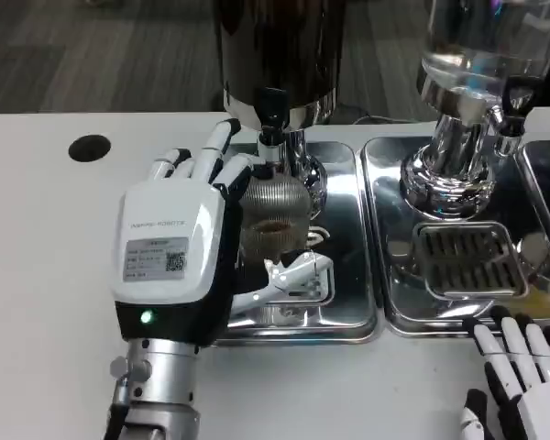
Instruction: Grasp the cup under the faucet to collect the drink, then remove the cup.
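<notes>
— Two hands on the white table (46, 302), then. Where does each sit, taking the cup (273, 215) as the mark?

— Starting leftmost, a black round hole (90, 148) lies in the tabletop, well left of the cup. Next comes the left hand (179, 243), right against the cup's left side, white back up, green light lit near the wrist.

— And its fingers?

— Wrapped around the cup: the upper ones curl over its far left side, the thumb (289, 275) reaches across in front of it. It holds the ribbed clear cup, upright, with a little brown liquid inside.

— Where is the cup itself?

— On the left steel tray (348, 316), straight beneath the black faucet (272, 115) of the dark dispenser (280, 46).

— Further right?

— A second tray (399, 312) with a slotted grate (467, 259), under a chrome-based dispenser (463, 137), right of the cup. Lowest and farthest right, the right hand (518, 376) rests near the table edge, well apart from the cup, fingers spread and holding nothing.
</notes>
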`<state>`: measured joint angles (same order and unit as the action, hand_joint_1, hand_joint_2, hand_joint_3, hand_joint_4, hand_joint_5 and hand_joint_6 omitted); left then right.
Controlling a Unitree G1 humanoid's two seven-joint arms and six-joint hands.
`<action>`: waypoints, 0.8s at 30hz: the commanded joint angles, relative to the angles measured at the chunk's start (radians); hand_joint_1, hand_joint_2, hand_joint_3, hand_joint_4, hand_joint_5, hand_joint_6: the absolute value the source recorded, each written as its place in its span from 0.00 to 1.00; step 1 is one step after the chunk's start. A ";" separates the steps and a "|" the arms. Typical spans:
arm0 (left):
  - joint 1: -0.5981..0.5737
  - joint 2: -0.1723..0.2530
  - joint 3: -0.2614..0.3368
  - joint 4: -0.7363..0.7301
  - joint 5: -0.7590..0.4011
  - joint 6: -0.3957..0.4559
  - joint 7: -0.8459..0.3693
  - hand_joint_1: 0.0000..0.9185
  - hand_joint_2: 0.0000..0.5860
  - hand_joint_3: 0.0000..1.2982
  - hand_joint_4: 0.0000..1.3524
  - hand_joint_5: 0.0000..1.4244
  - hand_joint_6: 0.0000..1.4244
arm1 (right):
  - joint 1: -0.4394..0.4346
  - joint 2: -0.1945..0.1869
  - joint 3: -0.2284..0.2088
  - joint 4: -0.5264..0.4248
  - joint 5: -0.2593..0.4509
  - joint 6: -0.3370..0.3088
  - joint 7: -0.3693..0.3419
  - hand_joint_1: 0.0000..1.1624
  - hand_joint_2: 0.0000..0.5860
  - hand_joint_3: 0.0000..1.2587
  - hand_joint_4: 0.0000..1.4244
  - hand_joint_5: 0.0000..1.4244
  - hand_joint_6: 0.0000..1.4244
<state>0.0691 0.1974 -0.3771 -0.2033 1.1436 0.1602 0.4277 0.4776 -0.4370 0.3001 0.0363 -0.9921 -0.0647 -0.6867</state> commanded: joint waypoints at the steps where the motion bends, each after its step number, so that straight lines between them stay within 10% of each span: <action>1: 0.029 0.007 0.010 -0.053 0.000 -0.028 0.062 0.00 0.11 0.33 0.08 0.26 0.18 | 0.005 -0.001 -0.003 -0.001 0.006 -0.009 -0.014 0.00 0.96 0.07 0.00 0.00 0.00; 24: 0.449 0.117 0.162 -0.072 -0.073 -0.177 0.196 0.00 0.07 0.18 0.00 0.15 0.13 | -0.045 -0.033 -0.056 -0.137 0.053 -0.040 0.099 0.03 0.75 0.06 0.00 0.00 0.00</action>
<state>0.4918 0.3005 -0.2076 -0.3318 1.0601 0.0062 0.5794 0.4443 -0.4623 0.2552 -0.0702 -0.9506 -0.0940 -0.6202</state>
